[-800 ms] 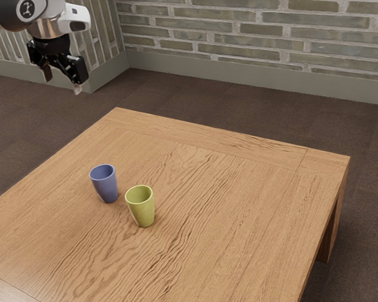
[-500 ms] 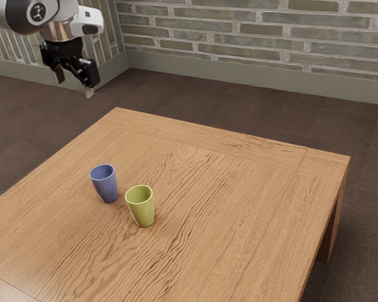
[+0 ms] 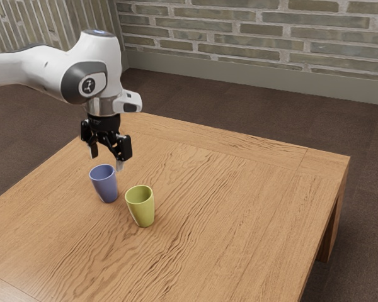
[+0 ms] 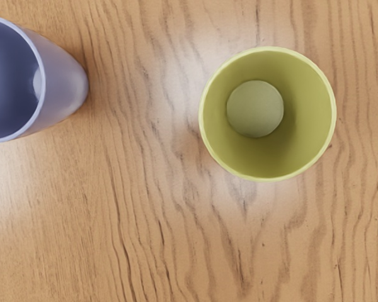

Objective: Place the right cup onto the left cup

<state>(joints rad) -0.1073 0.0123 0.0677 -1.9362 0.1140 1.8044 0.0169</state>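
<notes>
Exterior view: our gripper [image 3: 106, 158] has swung in over table [image 3: 239, 214], fingers [image 3: 123, 149] wide apart, holding nothing. Blue cup [image 3: 106, 187] near, below fingers; green cup [image 3: 142, 211], likely right one, farther off. Wrist view: green cup upright, empty, ready for us to grab.

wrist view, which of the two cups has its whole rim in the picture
The green cup: its rim makes an unbroken ring there, whereas the blue cup has its rim cut off by the picture's edge.
</notes>
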